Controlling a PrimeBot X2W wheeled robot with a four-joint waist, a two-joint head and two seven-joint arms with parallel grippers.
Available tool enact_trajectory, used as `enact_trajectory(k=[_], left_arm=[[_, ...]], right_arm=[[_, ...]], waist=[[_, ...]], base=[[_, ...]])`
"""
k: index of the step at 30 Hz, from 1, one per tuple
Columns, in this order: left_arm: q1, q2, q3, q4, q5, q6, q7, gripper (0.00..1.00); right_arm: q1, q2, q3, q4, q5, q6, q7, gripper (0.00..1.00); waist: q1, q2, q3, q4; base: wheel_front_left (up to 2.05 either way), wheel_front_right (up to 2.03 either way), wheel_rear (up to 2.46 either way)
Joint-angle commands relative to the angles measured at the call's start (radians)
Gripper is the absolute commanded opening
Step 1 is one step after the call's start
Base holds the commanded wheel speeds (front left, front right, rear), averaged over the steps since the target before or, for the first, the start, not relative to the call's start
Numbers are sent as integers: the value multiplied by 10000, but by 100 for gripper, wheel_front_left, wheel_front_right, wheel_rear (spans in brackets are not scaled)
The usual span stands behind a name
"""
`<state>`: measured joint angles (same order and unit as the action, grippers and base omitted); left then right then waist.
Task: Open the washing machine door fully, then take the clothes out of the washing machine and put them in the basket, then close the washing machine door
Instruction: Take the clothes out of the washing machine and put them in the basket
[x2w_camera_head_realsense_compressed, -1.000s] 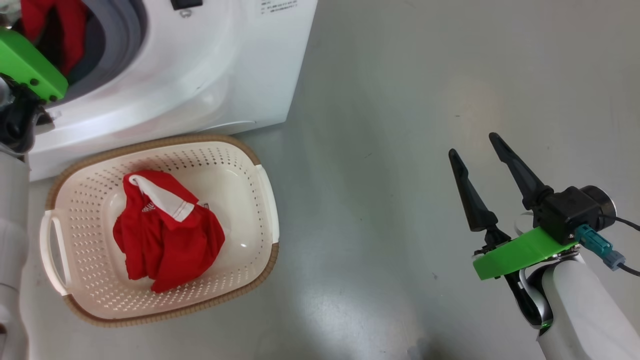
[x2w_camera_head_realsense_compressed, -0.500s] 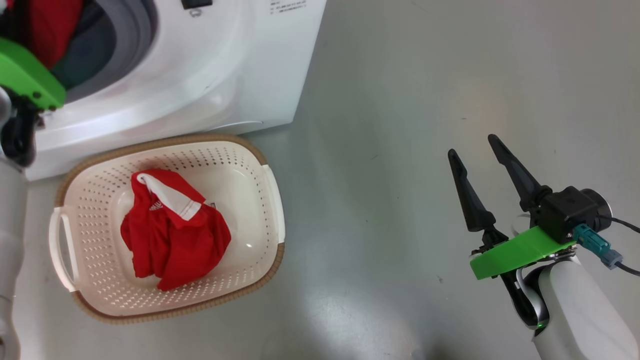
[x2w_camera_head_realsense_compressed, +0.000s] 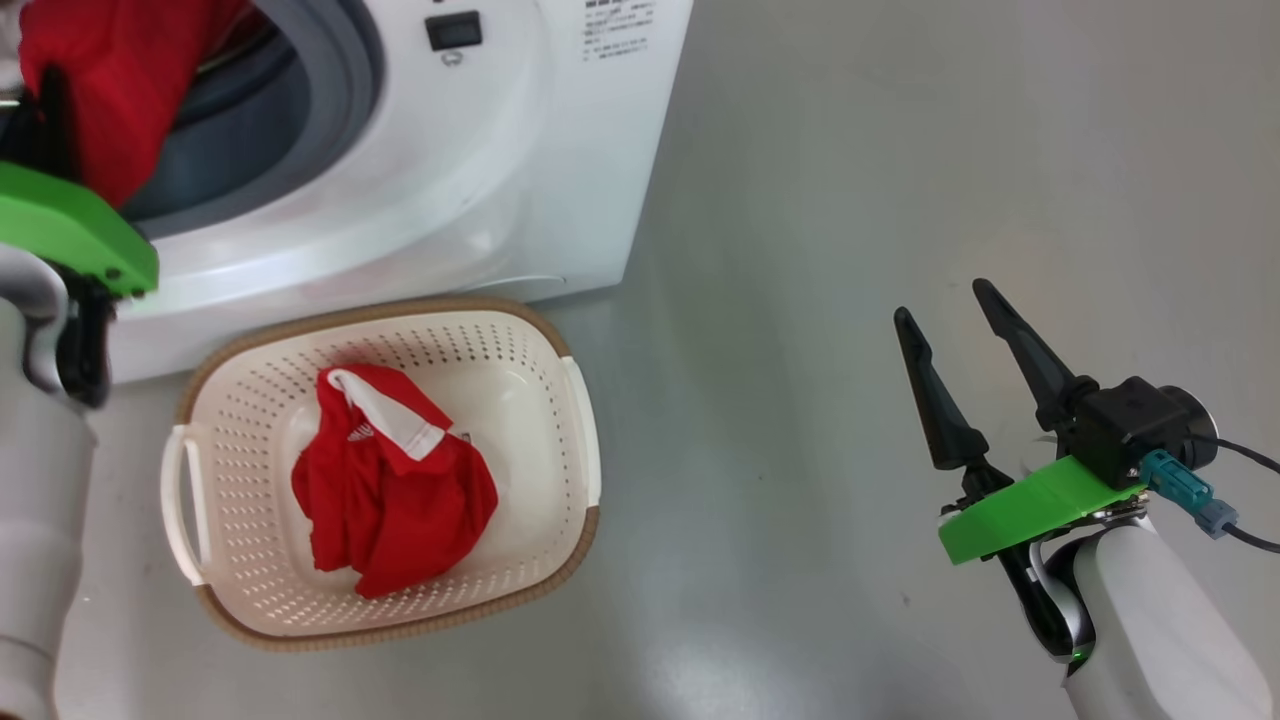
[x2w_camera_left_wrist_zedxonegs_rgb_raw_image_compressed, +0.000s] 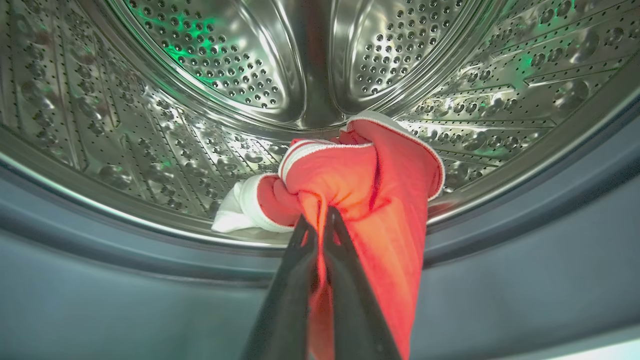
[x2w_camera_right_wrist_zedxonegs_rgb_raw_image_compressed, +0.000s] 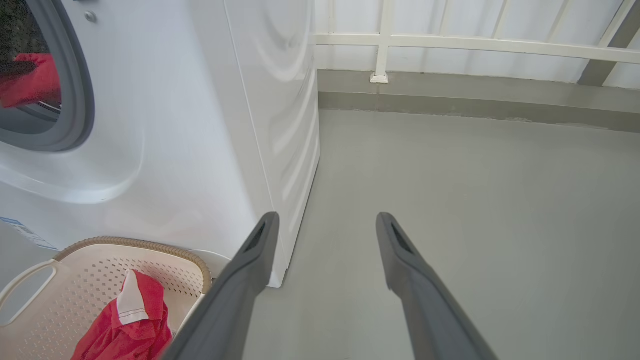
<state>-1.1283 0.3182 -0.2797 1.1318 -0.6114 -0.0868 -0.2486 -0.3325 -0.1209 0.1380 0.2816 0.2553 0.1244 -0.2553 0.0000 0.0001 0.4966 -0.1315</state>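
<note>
The unloading step is in hand. A red garment (x2w_camera_left_wrist_zedxonegs_rgb_raw_image_compressed: 380, 170) is pinched at the mouth of the drum (x2w_camera_left_wrist_zedxonegs_rgb_raw_image_compressed: 200, 75) by the left gripper (x2w_camera_left_wrist_zedxonegs_rgb_raw_image_compressed: 320, 222), closed fully on the cloth. A second garment (x2w_camera_head_realsense_compressed: 400, 490) lies in the basket (x2w_camera_head_realsense_compressed: 240, 420), just before the washer (x2w_camera_head_realsense_compressed: 520, 170). The right gripper (x2w_camera_head_realsense_compressed: 943, 302) is held wide open and empty. Next, the cloth should be drawn out over the gasket (x2w_camera_left_wrist_zedxonegs_rgb_raw_image_compressed: 500, 260) and carried above the basket.

washing machine (x2w_camera_head_realsense_compressed: 520, 170) cut by frame edge; small label (x2w_camera_head_realsense_compressed: 615, 25), perhaps text, unreadable
</note>
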Motion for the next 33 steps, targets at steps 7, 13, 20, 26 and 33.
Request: enact_trajectory(k=[7, 13, 20, 26, 33], left_arm=[[1548, 783, 712, -2566, 971, 701, -128, 0], [3478, 537, 1609, -4265, 1390, 847, -130, 0], [5181, 133, 2306, -5977, 2136, 993, -130, 0], [6870, -576, 3076, -8082, 2585, 1269, -131, 0], [8164, -871, 3101, -9848, 3269, 1336, -131, 0]], right_arm=[[190, 19, 104, -180, 214, 63, -65, 100], [423, 62, 99, -92, 271, 63, -65, 100], [932, 132, -21, 74, 314, 63, -65, 100], [1267, 209, 29, 136, 339, 63, -65, 100], [1540, 202, 83, 216, 336, 63, -65, 100]], waist=[[0, -1, -651, 345], [0, -1, -1313, 378], [0, -1, -2232, 561], [0, -1, -2875, 647], [0, -1, -3397, 770]], base=[[0, 0, 0], [0, 0, 0], [0, 0, 0], [0, 0, 0], [0, 0, 0]])
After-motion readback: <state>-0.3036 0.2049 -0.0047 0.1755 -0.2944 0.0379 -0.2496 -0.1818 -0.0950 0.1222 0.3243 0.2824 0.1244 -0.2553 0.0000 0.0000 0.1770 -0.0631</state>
